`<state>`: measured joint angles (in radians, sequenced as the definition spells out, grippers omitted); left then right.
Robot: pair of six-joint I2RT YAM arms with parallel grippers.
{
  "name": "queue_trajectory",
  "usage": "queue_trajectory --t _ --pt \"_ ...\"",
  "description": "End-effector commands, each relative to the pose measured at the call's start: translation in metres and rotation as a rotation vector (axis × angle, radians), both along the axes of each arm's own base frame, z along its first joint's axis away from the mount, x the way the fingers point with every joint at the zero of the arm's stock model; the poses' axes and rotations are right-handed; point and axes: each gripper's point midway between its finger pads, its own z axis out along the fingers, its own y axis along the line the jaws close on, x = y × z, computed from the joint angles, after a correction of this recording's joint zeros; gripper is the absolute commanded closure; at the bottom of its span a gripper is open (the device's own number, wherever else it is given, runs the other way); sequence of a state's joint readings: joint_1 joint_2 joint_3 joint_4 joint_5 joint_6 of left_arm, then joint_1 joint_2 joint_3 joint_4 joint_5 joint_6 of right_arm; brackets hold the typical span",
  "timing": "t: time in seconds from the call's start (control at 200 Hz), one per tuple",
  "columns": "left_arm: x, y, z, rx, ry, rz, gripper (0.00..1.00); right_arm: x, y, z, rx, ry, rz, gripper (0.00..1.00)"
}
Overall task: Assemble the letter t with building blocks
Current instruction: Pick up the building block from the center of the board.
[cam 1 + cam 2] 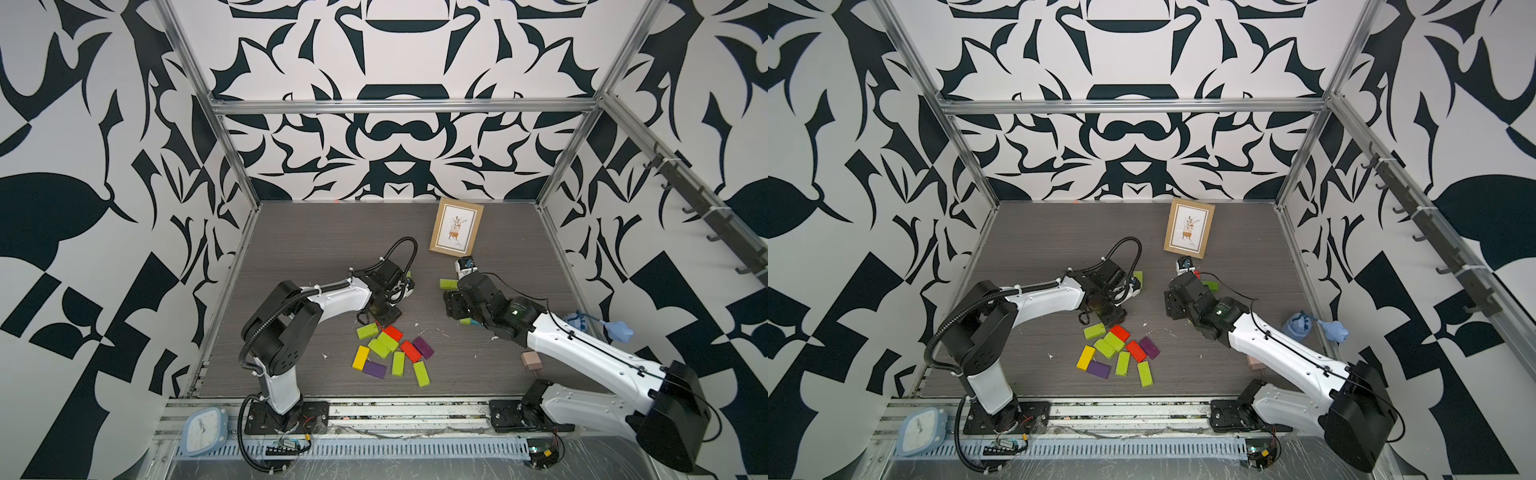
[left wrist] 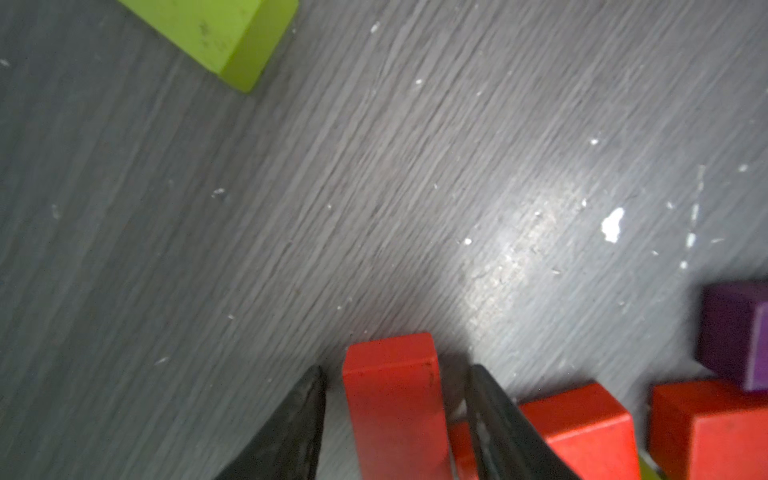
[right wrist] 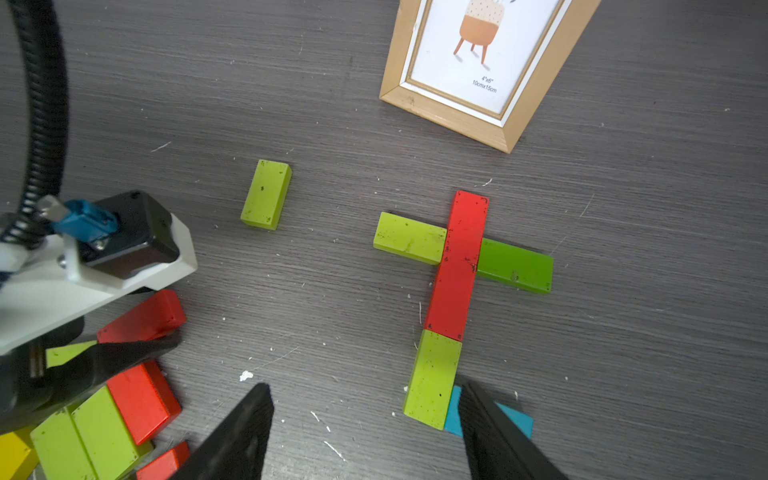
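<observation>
A cross of building blocks lies on the table in the right wrist view: a red stem (image 3: 457, 266), a lime arm (image 3: 409, 237), a darker green arm (image 3: 515, 266), a lime foot (image 3: 434, 380) and a teal block (image 3: 511, 419) partly behind one finger. My right gripper (image 3: 365, 388) hovers open with the foot and bare table in view between its fingers. My left gripper (image 2: 397, 370) is down at the pile (image 1: 390, 349). It is open, its jaws astride a red block (image 2: 392, 399) with a thin gap on each side. A loose lime block (image 3: 266, 194) lies apart.
A wooden picture frame (image 1: 456, 226) stands behind the cross. A pale pink plug adapter (image 1: 531, 361) lies beside the right arm, and a blue object (image 1: 615, 330) sits at the right wall. A clock (image 1: 203, 428) rests on the front rail. More red blocks (image 2: 582, 428) and a purple block (image 2: 733, 332) crowd the left gripper.
</observation>
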<state>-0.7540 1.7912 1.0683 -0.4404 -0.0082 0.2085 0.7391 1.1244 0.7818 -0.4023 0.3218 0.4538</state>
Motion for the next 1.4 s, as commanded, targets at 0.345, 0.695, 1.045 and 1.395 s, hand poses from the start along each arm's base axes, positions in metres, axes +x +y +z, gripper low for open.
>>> queue_trajectory --t 0.345,0.695,1.045,1.395 --pt "-0.006 0.024 -0.011 0.121 0.049 0.087 0.41 0.002 -0.003 0.007 0.017 -0.020 -0.025 0.27" --pt "-0.009 0.042 -0.008 0.209 0.060 0.131 0.43 0.001 -0.006 0.008 0.009 -0.021 -0.043 0.27" --pt "-0.018 0.042 -0.014 0.194 0.099 0.160 0.49 0.003 -0.007 0.006 0.006 -0.018 -0.054 0.27" --pt "-0.004 0.036 -0.010 0.166 0.064 0.112 0.68 0.001 -0.016 0.001 -0.030 -0.013 -0.083 0.28"
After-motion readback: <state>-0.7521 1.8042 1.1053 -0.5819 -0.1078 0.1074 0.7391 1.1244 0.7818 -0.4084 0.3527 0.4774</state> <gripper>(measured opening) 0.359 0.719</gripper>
